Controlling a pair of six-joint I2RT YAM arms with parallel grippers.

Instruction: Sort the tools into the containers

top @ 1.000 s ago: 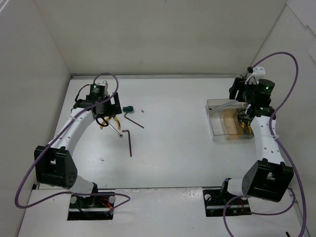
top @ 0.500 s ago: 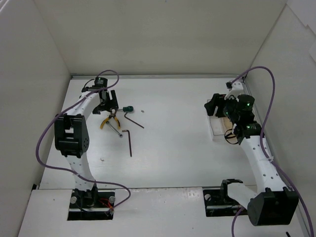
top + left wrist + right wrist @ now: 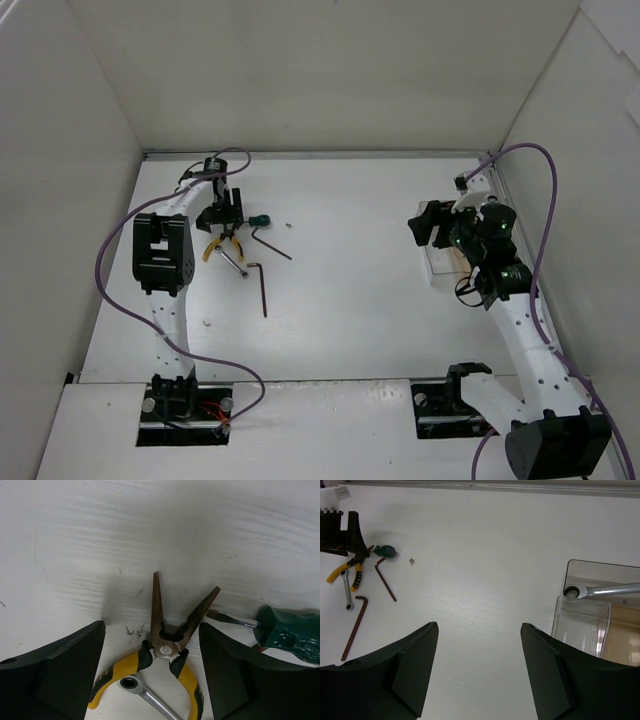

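The yellow-handled pliers [image 3: 165, 652] lie on the table with their jaws spread, pointing away. My left gripper [image 3: 151, 630] is open and straddles them just above, one finger on each side. A silver wrench [image 3: 131, 683] lies with its ring end between the pliers' handles. The green-handled screwdriver [image 3: 287, 635] lies just right of the right finger. Two dark hex keys [image 3: 272, 243] [image 3: 262, 290] lie nearby. My right gripper [image 3: 479, 630] is open and empty over bare table left of the clear containers [image 3: 580, 625]. A second silver wrench [image 3: 605, 590] lies in the far container [image 3: 600, 570].
A tiny loose screw [image 3: 288, 225] lies right of the screwdriver. White walls close in the table at the back and both sides. The right arm hides most of the containers [image 3: 437, 266] in the top view.
My left arm has folded in and its gripper has come down over the pliers. My right gripper has drawn back from the containers to the left, over the table.
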